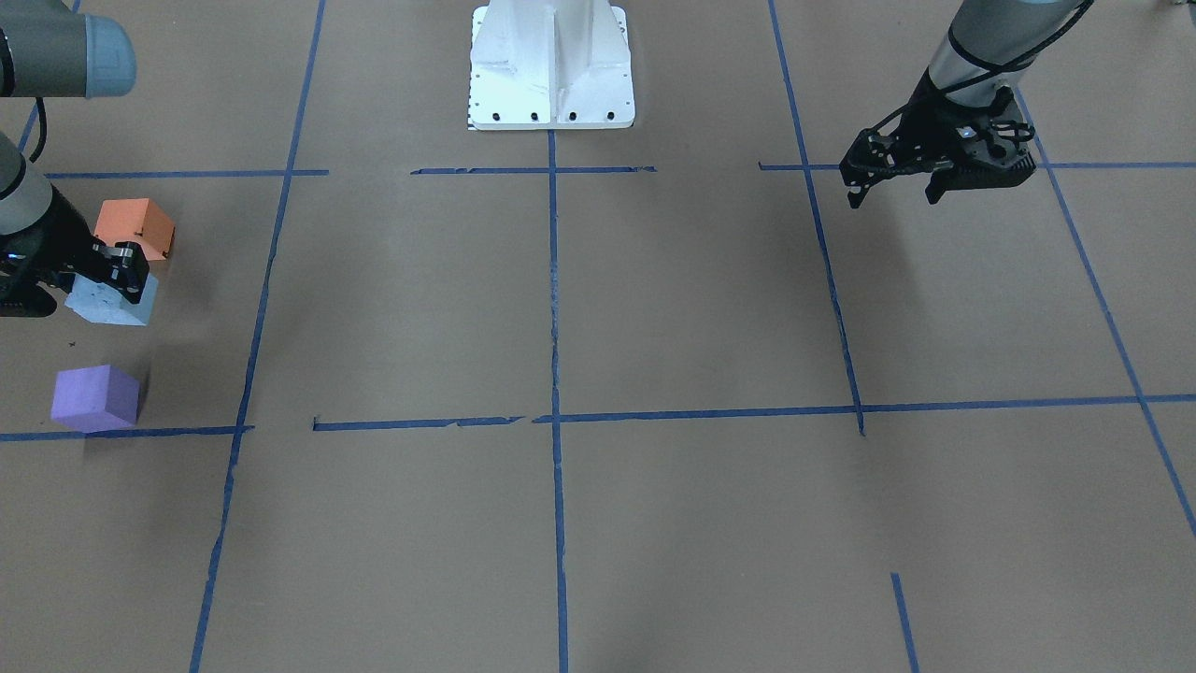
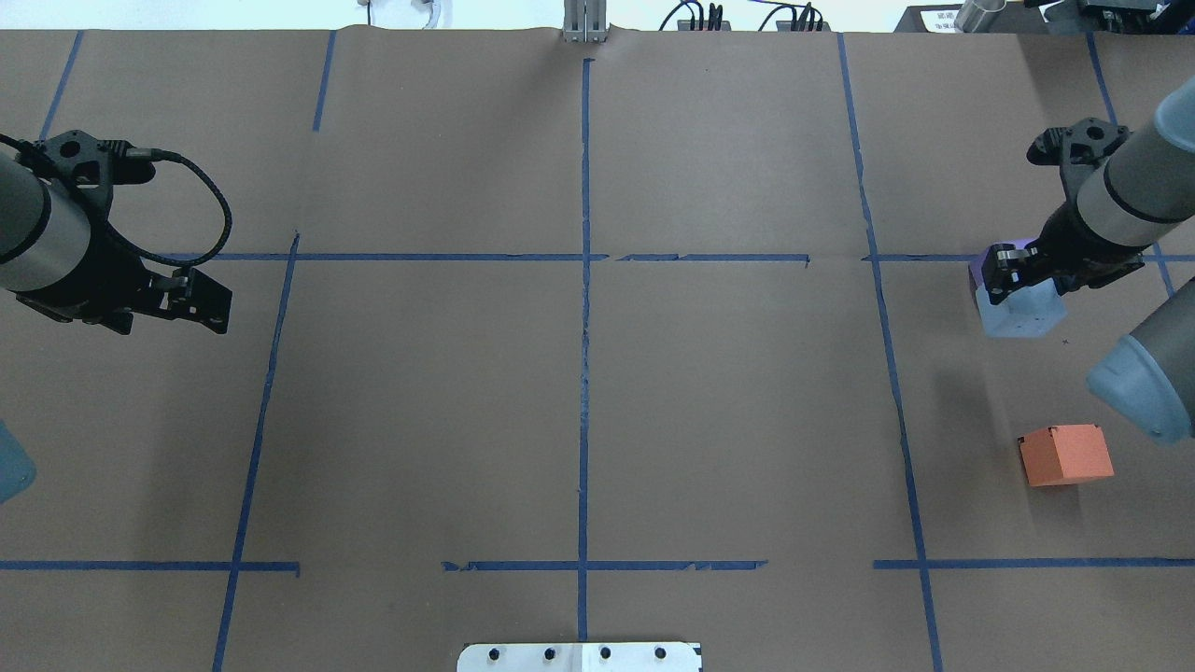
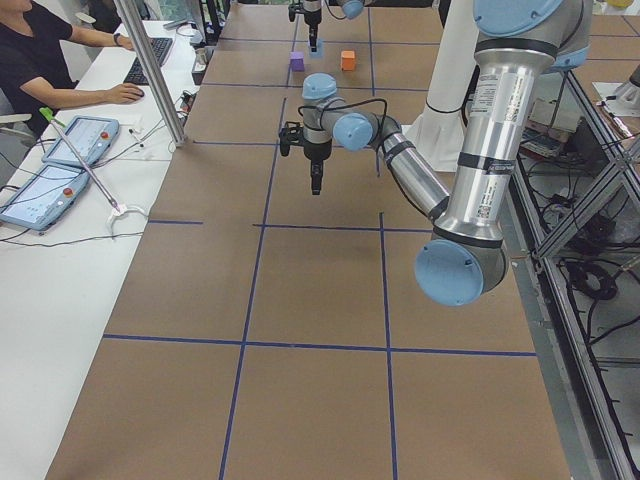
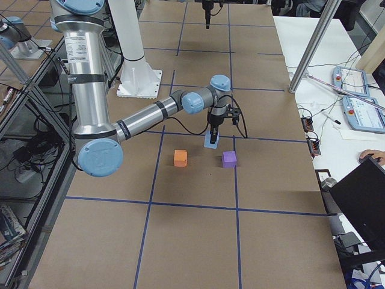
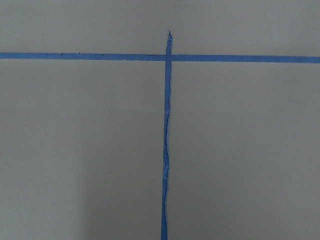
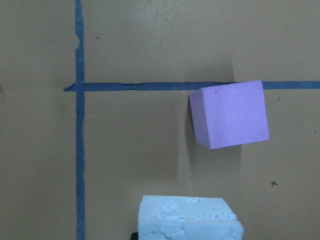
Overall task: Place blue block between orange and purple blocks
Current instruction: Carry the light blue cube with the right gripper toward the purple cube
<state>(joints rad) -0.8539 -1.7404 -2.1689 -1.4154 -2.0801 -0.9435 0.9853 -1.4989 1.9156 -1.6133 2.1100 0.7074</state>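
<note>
My right gripper (image 1: 114,279) is shut on the light blue block (image 1: 112,304), which is held in the air, well above the table. In the overhead view the right gripper (image 2: 1022,278) grips the blue block (image 2: 1019,315). The purple block (image 2: 975,273) is mostly hidden behind the gripper there, and the orange block (image 2: 1066,455) lies nearer the robot. The right wrist view shows the blue block's top (image 6: 187,220) and the purple block (image 6: 229,114). My left gripper (image 1: 894,198) is open and empty, far away.
Brown paper covers the table, marked with blue tape lines (image 2: 584,327). The white robot base (image 1: 551,65) stands at mid-table on the robot's edge. The right arm's elbow (image 2: 1144,373) hangs over the orange block's area. The left wrist view shows only paper and a tape crossing (image 5: 167,57).
</note>
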